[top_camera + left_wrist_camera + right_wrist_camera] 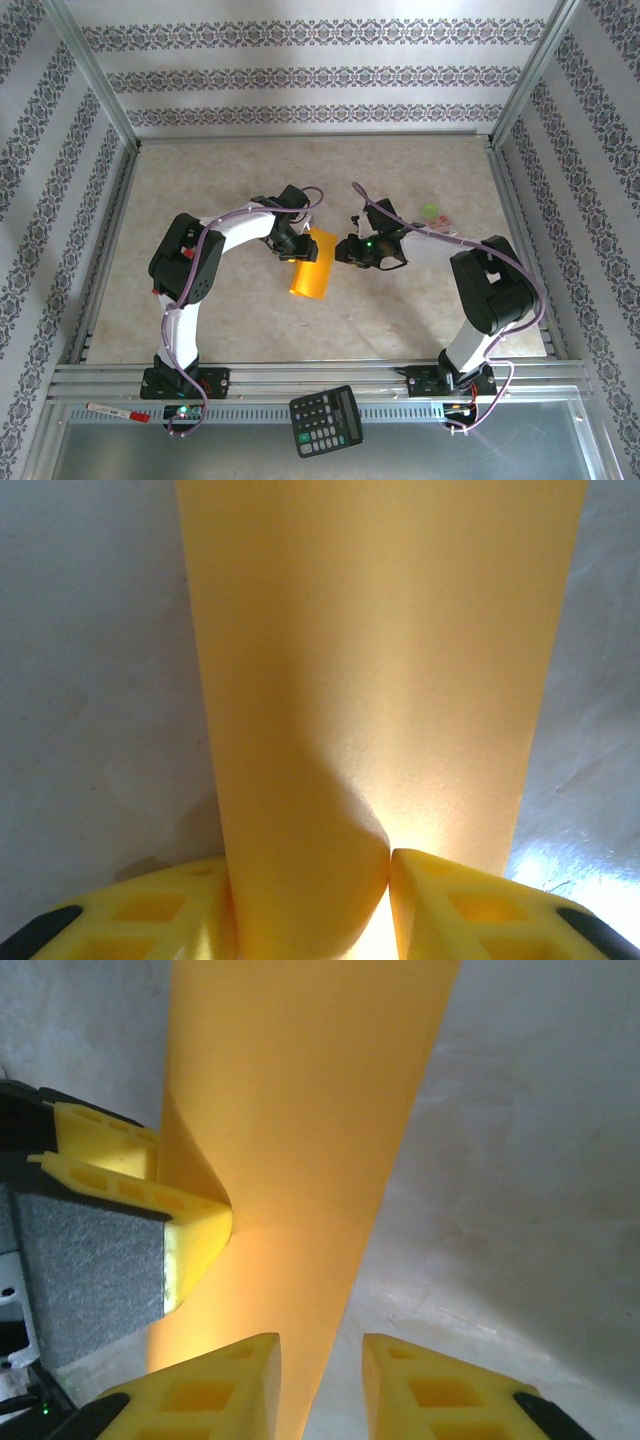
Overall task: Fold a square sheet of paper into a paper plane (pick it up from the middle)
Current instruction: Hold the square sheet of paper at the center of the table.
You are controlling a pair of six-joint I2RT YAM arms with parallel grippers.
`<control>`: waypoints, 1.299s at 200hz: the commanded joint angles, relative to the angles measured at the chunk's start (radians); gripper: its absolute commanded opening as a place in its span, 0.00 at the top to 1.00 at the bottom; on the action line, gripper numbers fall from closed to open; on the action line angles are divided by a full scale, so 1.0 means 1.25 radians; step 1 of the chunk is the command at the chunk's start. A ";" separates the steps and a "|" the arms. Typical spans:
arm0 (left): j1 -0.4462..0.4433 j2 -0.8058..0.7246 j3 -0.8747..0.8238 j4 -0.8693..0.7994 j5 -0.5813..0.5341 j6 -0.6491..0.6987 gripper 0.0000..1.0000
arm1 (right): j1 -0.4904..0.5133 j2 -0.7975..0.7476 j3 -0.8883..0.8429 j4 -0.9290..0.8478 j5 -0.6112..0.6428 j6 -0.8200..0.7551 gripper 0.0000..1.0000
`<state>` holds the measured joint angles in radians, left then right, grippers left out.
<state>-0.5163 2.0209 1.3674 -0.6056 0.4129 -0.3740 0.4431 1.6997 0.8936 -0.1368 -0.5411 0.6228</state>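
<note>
surface [400, 320]: beige, marbled | sheet of paper [309, 268]: orange-yellow, curled over, held at mid-surface btwn both tools | L tool [310, 862]: clamped on sheet's bent end | R tool [320, 1345]: jaws apart w/ small gap, sheet edge btwn them, no grip seen

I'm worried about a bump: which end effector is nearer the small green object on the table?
Right. The right end effector sits left of the green object; the left end effector is farther left, gripping the orange paper.
</note>
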 commanded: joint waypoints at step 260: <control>-0.024 0.082 -0.042 0.021 -0.037 -0.013 0.56 | 0.053 0.101 0.039 0.099 -0.039 0.088 0.83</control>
<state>-0.5163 2.0228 1.3674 -0.6041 0.4122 -0.3820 0.4957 1.8046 0.9150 -0.0296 -0.5705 0.7280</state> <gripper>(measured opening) 0.435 0.171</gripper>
